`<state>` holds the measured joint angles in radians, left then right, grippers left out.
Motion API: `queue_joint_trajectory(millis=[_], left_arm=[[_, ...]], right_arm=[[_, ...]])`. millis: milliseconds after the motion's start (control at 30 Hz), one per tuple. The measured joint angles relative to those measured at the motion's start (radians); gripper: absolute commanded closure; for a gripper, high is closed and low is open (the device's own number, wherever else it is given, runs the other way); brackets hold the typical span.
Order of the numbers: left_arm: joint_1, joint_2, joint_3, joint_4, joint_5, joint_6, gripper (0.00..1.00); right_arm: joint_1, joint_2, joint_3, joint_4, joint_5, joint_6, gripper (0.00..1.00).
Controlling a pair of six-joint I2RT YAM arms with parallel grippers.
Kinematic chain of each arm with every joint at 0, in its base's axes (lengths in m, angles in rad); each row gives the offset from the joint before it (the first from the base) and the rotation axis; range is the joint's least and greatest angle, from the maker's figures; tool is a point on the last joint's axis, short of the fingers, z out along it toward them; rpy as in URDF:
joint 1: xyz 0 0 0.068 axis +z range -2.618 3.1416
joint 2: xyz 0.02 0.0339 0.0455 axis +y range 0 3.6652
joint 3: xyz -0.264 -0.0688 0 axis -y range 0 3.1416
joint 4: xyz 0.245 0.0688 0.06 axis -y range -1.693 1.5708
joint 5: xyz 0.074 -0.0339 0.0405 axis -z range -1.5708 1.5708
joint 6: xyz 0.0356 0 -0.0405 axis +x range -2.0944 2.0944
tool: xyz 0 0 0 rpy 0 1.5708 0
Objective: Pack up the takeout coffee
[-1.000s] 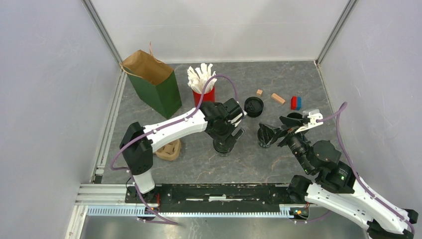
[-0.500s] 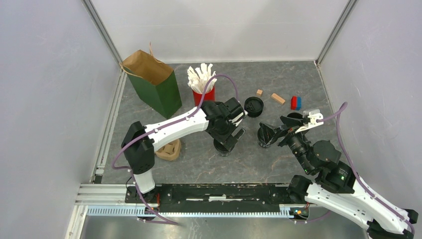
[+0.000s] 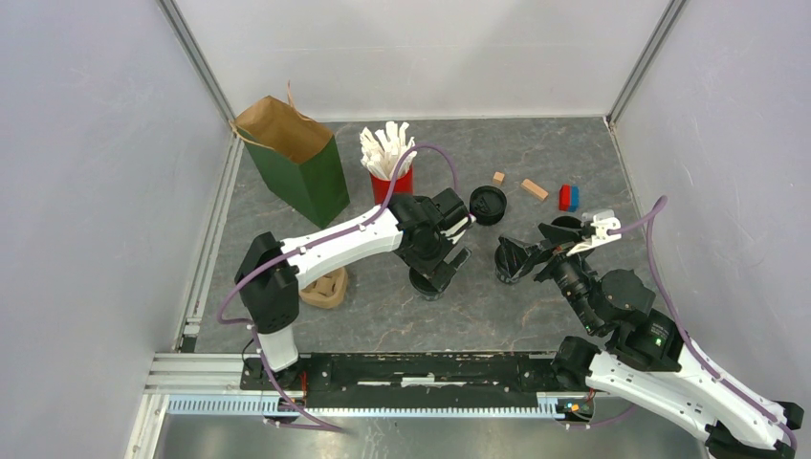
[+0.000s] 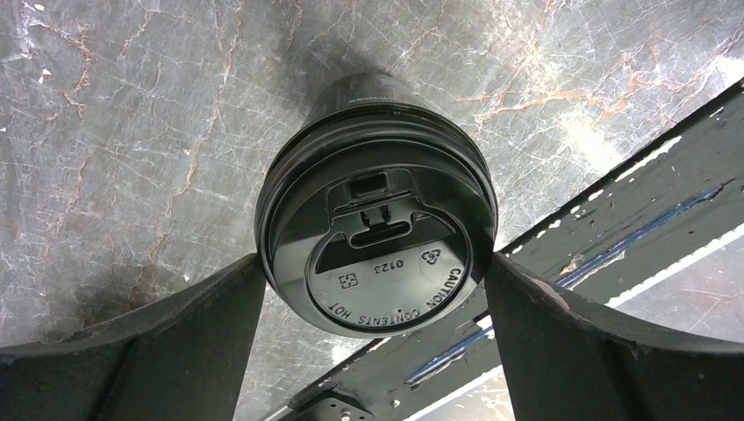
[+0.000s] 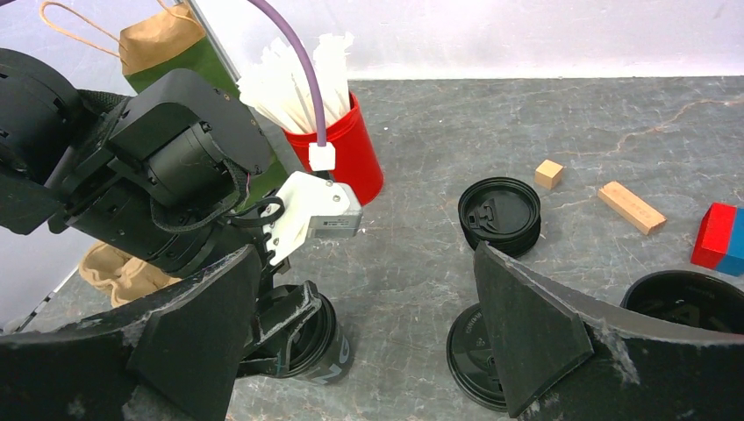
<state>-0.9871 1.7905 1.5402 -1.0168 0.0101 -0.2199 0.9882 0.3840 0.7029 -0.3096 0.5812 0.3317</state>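
The takeout coffee (image 3: 424,284), a short black cup with its flat lid (image 4: 377,224) fitted, stands upright near the middle of the grey marbled table (image 3: 536,143). Raised lettering round the lid's edge reads "CAUTION CONTENTS HOT". Beside it are "0123", a small boxed mark and a recycling triangle. In the right wrist view, white lettering shows low on the cup's side but is too cut off to read.

The left gripper (image 4: 375,263) stands wide open over the cup, one finger at 9 o'clock of the lid and one at 3 o'clock. The tips are just beside the rim; I cannot tell whether they touch it. The right gripper (image 5: 364,254) is also spread wide with nothing between its fingers. It sits at 3 o'clock from the coffee, over a second lidded black cup and beside an open black cup (image 5: 693,303).

From the coffee:
- The green paper bag (image 3: 301,167) is at 10 o'clock.
- The red cup of white sticks (image 3: 390,172) is near 12 o'clock.
- Another black lid (image 3: 488,204) is at 1 o'clock.
- Three blocks are at 2 o'clock: a small wooden cube (image 3: 498,177), a wooden bar (image 3: 535,189) and a red-and-blue block (image 3: 569,198).
- A tan cardboard piece (image 3: 322,287) lies at 9 o'clock.

Bare stone runs from the coffee at 6 o'clock to the aluminium rail (image 3: 383,368), and along the far edge at 12 o'clock. White walls close the table at 9, 12 and 3 o'clock.
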Motion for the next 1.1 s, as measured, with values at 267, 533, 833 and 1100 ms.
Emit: queue_joint_trajectory(millis=[267,533,833,1100], left_arm=[[0.000,0.000,0.000,0.000,0.001,0.000,0.00],[0.000,0.000,0.000,0.002,0.003,0.000,0.00],[0.000,-0.005,-0.010,0.024,0.003,0.000,0.00],[0.000,-0.030,-0.031,0.059,0.003,0.000,0.00]], right_arm=[[0.000,0.000,-0.001,0.000,0.000,0.000,0.02],[0.000,0.003,-0.103,0.019,-0.023,0.059,0.02],[0.000,0.032,-0.145,0.016,-0.007,0.092,0.07],[0.000,0.105,-0.151,0.017,-0.004,0.109,0.13]])
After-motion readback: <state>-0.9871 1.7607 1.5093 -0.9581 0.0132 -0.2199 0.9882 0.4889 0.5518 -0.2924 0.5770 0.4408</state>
